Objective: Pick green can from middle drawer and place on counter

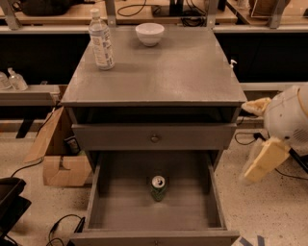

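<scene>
Robot arm moves down beside an open cabinet: the gripper (254, 137) hangs at 3 o'clock, off the cabinet's right side and well apart from its target. Its two cream fingers (264, 161) look spread apart, with nothing between them.

The green can (158, 187) stands upright at 6 o'clock, near the middle of the open middle drawer (215, 199), alone on the plank floor and clear of every wall. The counter (163, 72) above carries a water bottle (102, 41) at 11 o'clock and a white bowl (149, 33) at 12 o'clock.

The risks lie in the reach. The closed drawer front with the knob (154, 138) and the counter's front edge overhang the back of the tray, so a descent begun too far in could strike them. The can is short and light, so a finger landing on its rim, or closing off-centre, would likely tip it or send it rolling. On the lift, the drawer's right wall is the nearest obstacle. The bottle could be toppled by a placement drifting toward 11 o'clock.

The counter is matte grey wood, flat, with most of its front half bare. Around it lie a speckled floor (260, 211), a cardboard box (57, 153) at 9 o'clock, loose cables (62, 226) at 7 o'clock and light wooden tables (62, 12) behind.
</scene>
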You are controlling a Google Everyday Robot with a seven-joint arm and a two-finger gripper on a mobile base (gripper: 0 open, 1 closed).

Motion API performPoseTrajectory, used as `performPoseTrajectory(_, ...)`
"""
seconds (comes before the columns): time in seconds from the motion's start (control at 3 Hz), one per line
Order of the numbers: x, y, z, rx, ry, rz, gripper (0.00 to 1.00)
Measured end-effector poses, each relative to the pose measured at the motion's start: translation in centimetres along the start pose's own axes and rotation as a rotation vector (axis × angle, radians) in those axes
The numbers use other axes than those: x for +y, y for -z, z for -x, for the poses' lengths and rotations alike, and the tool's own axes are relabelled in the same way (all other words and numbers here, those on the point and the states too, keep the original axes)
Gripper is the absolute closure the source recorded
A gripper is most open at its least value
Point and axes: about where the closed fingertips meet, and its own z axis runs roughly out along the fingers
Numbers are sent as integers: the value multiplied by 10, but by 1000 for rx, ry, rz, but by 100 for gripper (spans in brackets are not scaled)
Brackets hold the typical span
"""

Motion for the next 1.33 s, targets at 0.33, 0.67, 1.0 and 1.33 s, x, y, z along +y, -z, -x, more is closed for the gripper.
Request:
performPoseTrajectory(0.33, 21, -70, -12, -185, -11, 39, 0)
performPoseTrajectory(0.67, 13, -128, -11, -383, -29, -1, 0)
performPoseTrajectory(1.0, -5, -176, -19, -487, -49, -24, 0)
performPoseTrajectory(1.33, -5, -176, -19, -487, -49, -24, 0)
